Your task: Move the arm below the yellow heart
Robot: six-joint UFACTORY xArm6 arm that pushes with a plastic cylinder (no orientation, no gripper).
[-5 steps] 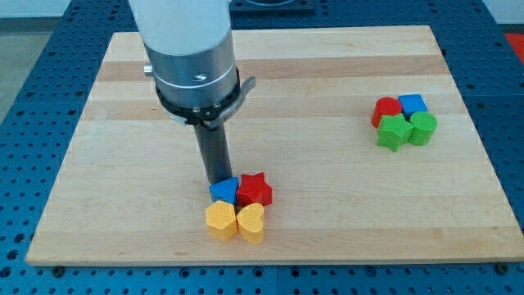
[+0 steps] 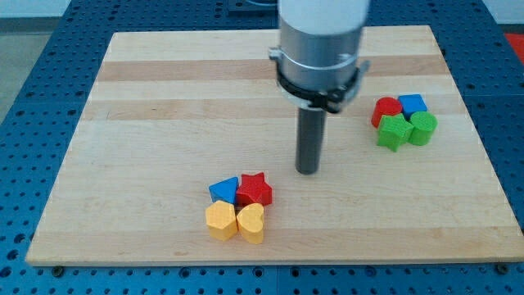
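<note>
- Sitting across pretty much the whole frame is the wooden board (image 2: 164,98), with a blue perforated table (image 2: 24,82) peeking out around its edges.
- Hanging down from the top centre-right of the frame is the arm (image 2: 321,41), a fat white and silver cylinder with a dark collar, narrowing into the straight dark rod.
- My tip (image 2: 308,171) is resting on bare wood just right of the frame's centre. It's touching nothing, and there's no gripper here, so it isn't opening, closing or holding anything.
- Sitting in the lower middle of the frame is a tight cluster of four blocks, all touching or near enough. My tip is up and to the right of that group, clearly apart from it.
- The yellow heart (image 2: 251,222) is sitting at the bottom right of that cluster, close to the board's lower edge. My tip is above it and off to the right in the frame.
- The yellow hexagon-ish block (image 2: 221,220) is pressing against the heart's left side.
- The red star (image 2: 255,190) is sitting right above the heart, and the blue triangle (image 2: 223,190) is tucked in on the star's left.
- Over at the right side of the frame, a second cluster is huddling together: a red block (image 2: 386,110) and a blue block (image 2: 413,104) at the back, a green star-like block (image 2: 394,132) and a rounder green block (image 2: 424,128) in front. My tip is to their left and a bit lower, well apart.
</note>
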